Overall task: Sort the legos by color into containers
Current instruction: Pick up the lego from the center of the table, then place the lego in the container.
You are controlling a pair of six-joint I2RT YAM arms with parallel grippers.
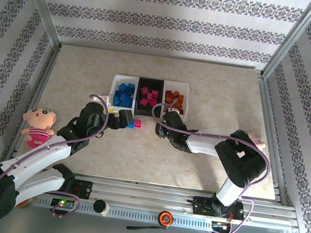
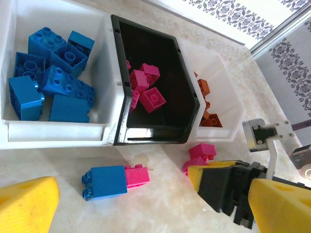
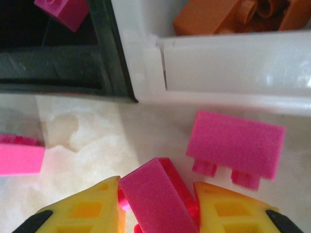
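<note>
Right gripper (image 3: 156,188) pinching a pink brick (image 3: 150,194) low over the table, just short of the trays. Brick tilted, long axis running up-left between the fingers. Black tray (image 3: 53,73), holding pinks, lies ahead and left, near. Left gripper (image 2: 124,194) spread wide over a joined blue-pink pair (image 2: 114,180).

Blue legos (image 2: 53,73) in white tray (image 2: 53,131), pink legos (image 2: 153,99) in black tray (image 2: 155,135), orange legos (image 2: 209,119) in second white tray (image 2: 218,68). Outside: blue-pink pair (image 2: 114,181), flat pink brick (image 3: 235,143), tilted pink brick (image 3: 153,196).
</note>
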